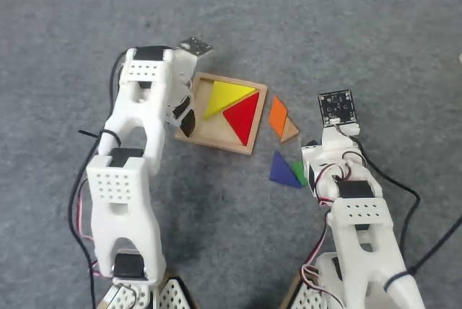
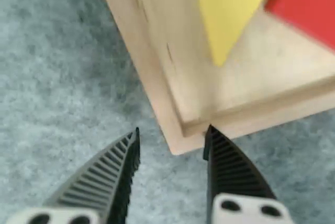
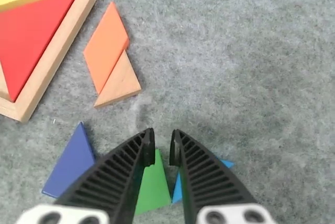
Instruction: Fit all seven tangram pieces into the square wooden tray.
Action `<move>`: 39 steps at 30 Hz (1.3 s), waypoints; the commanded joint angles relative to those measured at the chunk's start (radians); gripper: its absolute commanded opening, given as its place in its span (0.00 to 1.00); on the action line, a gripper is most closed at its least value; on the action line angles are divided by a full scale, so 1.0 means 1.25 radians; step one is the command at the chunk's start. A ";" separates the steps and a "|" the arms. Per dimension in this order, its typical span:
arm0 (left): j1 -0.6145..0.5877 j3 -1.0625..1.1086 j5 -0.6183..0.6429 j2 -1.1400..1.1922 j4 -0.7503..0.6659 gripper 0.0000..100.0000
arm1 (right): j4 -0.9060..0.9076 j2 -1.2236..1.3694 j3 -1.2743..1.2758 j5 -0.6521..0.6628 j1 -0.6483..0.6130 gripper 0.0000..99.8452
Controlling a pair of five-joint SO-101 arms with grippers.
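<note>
The square wooden tray point(image 1: 189, 136) holds a yellow triangle point(image 1: 227, 96) and a red triangle point(image 1: 243, 116). My left gripper point(image 2: 172, 135) is open low over the carpet, and a corner of the tray point(image 2: 175, 140) lies between its fingertips. An orange parallelogram point(image 3: 107, 46) and a plain wood triangle point(image 3: 121, 85) touch each other beside the tray. A dark blue triangle point(image 3: 70, 164), a green triangle point(image 3: 154, 187) and a light blue piece point(image 3: 226, 164) lie under my right gripper point(image 3: 162, 135). That gripper hovers above them, open only by a narrow gap and holding nothing.
Grey carpet point(image 1: 390, 63) covers the table, with free room beyond the loose pieces and in front of the tray. The left arm point(image 1: 137, 143) stands along the tray's left side. Cables point(image 1: 404, 186) trail beside the right arm.
</note>
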 commanded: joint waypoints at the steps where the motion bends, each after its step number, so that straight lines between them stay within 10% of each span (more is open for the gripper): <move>1: 0.010 0.044 0.005 -0.037 -0.036 0.20 | -0.017 -0.019 -0.005 0.011 -0.006 0.07; 30: 0.001 -0.010 0.233 -0.034 -0.074 0.18 | -0.014 -0.019 -0.005 0.012 -0.006 0.07; 39: 0.005 -0.021 0.157 0.083 0.002 0.07 | -0.015 -0.019 -0.005 0.012 -0.006 0.07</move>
